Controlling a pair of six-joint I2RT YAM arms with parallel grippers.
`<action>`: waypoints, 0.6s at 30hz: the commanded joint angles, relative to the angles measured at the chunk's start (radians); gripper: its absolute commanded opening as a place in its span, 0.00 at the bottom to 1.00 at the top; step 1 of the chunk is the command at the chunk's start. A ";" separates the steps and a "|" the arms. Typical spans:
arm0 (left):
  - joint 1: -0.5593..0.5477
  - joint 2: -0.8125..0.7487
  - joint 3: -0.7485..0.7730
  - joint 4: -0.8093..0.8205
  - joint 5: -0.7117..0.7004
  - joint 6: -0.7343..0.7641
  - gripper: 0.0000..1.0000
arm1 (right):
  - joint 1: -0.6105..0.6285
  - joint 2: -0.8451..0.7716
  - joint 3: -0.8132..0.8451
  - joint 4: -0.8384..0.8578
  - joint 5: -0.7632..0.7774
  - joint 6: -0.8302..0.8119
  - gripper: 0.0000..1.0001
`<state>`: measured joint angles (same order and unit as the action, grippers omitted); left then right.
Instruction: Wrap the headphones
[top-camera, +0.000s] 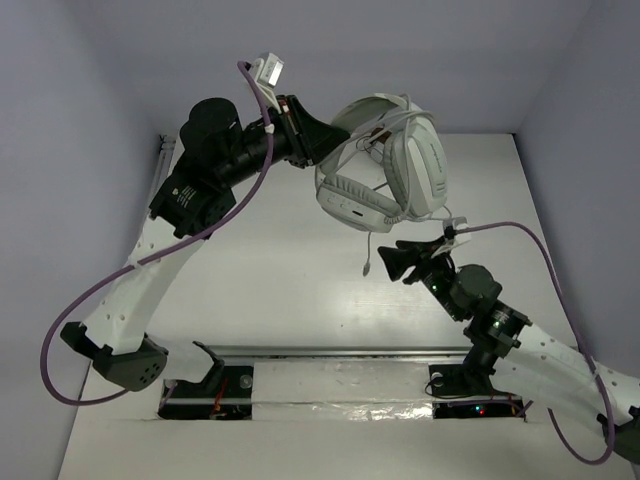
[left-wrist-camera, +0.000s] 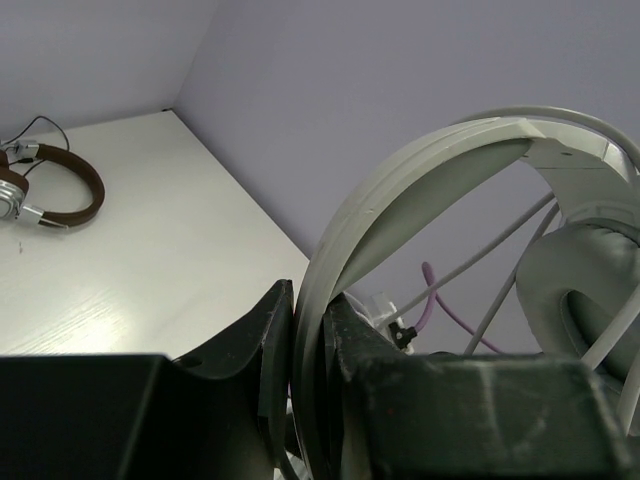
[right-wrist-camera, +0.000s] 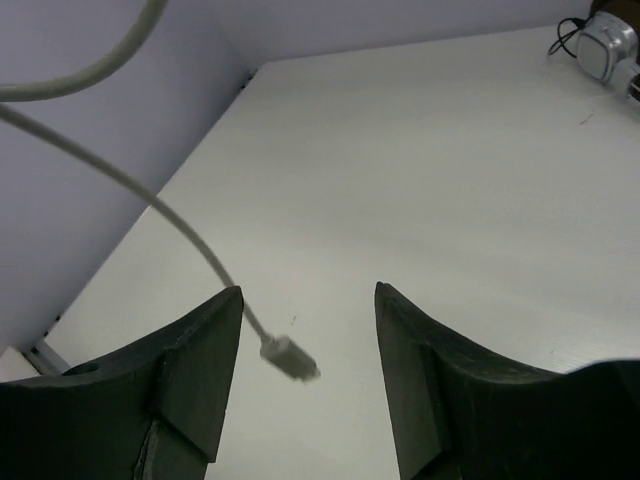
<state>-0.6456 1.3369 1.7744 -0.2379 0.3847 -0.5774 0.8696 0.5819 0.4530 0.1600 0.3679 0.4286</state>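
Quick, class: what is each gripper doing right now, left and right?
Left gripper: closed on the headphones, at the headband.
Right gripper: open, holding nothing; the cable plug hangs loose between its jaws.

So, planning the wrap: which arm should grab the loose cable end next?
Right. The right hand is open facing the dangling plug; the left hand is shut on the headband.

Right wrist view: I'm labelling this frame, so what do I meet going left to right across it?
Dark finger → cable's plug, hanging loose in the gap → other dark finger → silver earcup of the small headphones.
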 joint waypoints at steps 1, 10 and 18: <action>0.003 -0.054 0.079 0.091 0.014 -0.045 0.00 | -0.007 0.056 0.026 0.227 -0.114 -0.143 0.65; 0.003 -0.084 0.040 0.092 0.017 -0.061 0.00 | -0.007 0.151 0.079 0.332 -0.265 -0.194 0.61; 0.003 -0.090 0.025 0.098 0.006 -0.058 0.00 | -0.007 0.151 0.049 0.296 -0.174 -0.062 0.09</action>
<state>-0.6456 1.2911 1.7874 -0.2455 0.3912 -0.5838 0.8692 0.7589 0.4854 0.4427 0.1177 0.3172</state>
